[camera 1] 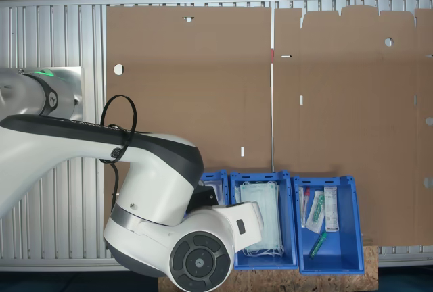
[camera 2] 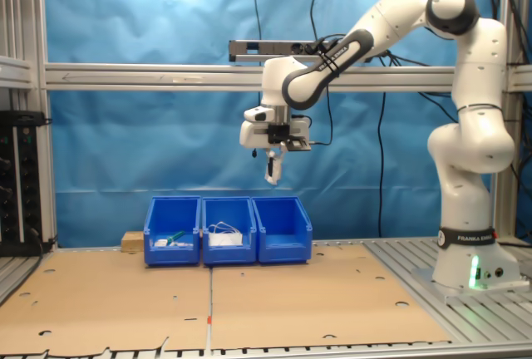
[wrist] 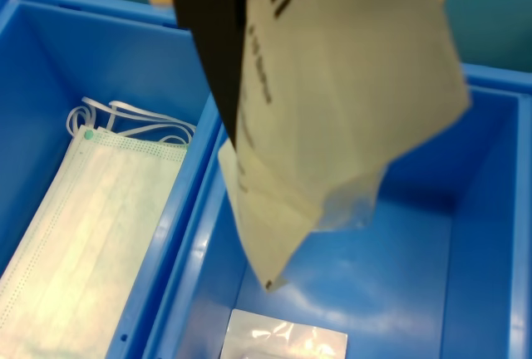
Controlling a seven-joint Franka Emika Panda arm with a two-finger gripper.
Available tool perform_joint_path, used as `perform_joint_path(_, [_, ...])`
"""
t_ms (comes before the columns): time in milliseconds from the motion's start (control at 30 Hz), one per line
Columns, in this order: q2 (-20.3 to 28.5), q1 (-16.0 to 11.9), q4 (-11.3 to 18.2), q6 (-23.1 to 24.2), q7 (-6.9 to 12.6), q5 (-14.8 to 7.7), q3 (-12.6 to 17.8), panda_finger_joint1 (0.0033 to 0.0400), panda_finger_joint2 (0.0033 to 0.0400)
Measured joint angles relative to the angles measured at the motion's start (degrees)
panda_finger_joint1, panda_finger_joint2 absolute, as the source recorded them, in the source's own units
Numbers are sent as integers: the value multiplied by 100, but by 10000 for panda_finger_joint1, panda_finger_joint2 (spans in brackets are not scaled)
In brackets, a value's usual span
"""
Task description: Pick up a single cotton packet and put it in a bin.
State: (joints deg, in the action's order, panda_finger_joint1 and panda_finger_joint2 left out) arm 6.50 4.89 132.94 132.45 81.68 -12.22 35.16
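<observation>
3 blue bins [camera 2: 228,231] sit on cardboard-covered table [camera 2: 249,301], blue backdrop [camera 2: 150,143].

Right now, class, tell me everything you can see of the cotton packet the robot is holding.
The cotton packet is a small, flat, whitish plastic pouch with dark print and a clear, wrinkled lower edge. It hangs tilted, pinched at its top by the gripper, a dark finger lying across it. In the second exterior view it hangs well above the blue bins, touching nothing else. Below it in the wrist view lies a bin holding another packet.
</observation>
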Motion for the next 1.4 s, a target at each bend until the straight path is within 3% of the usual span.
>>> perform_joint_path(167, [0,0,0,1,34,1,15,63,63])
perform_joint_path(200, [0,0,0,1,40,1,21,87,87])
perform_joint_path(400, [0,0,0,1,67,2,27,87,87])
perform_joint_path(433, [0,0,0,1,76,2,27,182,182])
perform_joint_path(467, [0,0,0,1,84,2,27,182,182])
perform_joint_path(500, [0,0,0,1,94,2,27,263,263])
perform_joint_path(767, [0,0,0,1,138,2,27,263,263])
perform_joint_path(800, [0,0,0,1,141,2,27,385,385])
perform_joint_path(1400, [0,0,0,1,201,2,27,399,399])
